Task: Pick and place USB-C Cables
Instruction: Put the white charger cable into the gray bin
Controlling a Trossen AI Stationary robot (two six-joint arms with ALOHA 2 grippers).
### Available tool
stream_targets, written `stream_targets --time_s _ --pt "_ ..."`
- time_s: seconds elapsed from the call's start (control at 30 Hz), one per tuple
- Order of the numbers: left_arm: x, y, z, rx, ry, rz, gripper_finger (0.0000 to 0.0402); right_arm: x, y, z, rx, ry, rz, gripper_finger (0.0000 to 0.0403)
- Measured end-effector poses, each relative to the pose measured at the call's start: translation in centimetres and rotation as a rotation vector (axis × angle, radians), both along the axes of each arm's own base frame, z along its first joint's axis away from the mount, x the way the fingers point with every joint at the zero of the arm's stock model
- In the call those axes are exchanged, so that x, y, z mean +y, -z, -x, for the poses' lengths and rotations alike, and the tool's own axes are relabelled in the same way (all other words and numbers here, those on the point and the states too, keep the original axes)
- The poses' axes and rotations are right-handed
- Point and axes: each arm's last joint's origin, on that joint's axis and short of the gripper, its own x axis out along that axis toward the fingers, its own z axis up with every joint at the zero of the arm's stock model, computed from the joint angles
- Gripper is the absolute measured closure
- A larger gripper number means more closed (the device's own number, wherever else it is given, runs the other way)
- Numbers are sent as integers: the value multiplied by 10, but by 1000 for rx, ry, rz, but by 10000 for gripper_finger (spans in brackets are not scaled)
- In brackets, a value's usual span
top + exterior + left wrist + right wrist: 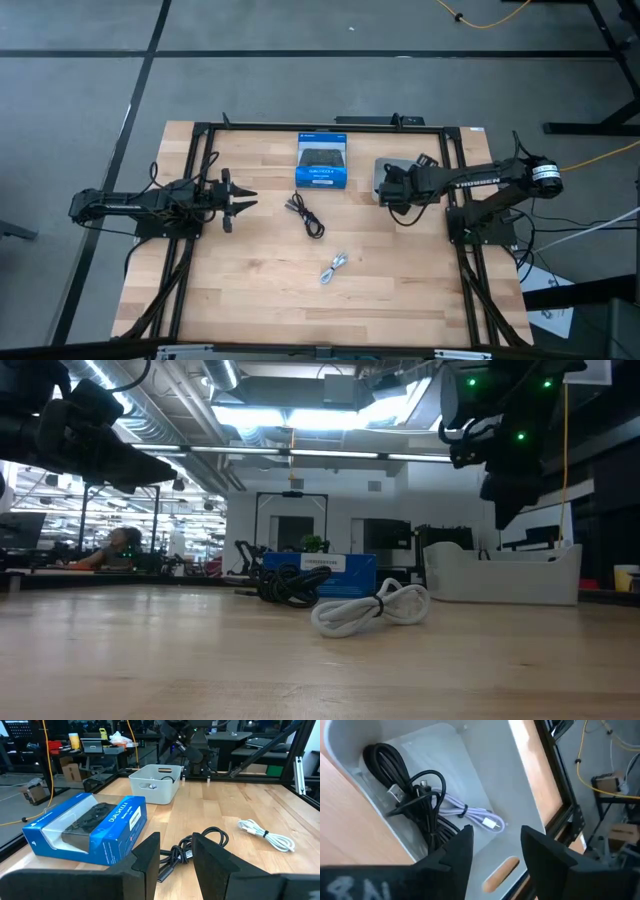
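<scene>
A black coiled USB-C cable (306, 216) lies on the table's middle, also in the left wrist view (192, 851) and the low view (290, 584). A white coiled cable (334, 267) lies nearer the near edge (266, 835) (370, 610). More cables, black (415, 802) and light purple, lie inside the grey bin (390, 172). My left gripper (243, 200) is open above the table, left of the black cable. My right gripper (492, 852) is open above the bin, holding nothing.
A blue-and-black box (322, 160) lies flat near the far edge, left of the bin (155, 782). A black frame (200, 180) runs along the table's sides. Bare wood lies around the white cable.
</scene>
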Motion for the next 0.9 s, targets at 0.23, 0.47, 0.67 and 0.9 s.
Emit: stream_targets --time_s 0.23,0.47,0.67,0.9 --pt "0 0 0 0 0 0 296 3 -4 -4 -81 54 -34 233" --pt "0 0 0 0 0 0 296 31 -20 -16 -141 -81 -111 232" --pt "0 0 0 0 0 0 296 67 -25 -37 -295 -381 -160 232" --pt "0 0 0 0 0 0 296 97 -24 -61 -528 -781 -319 232"
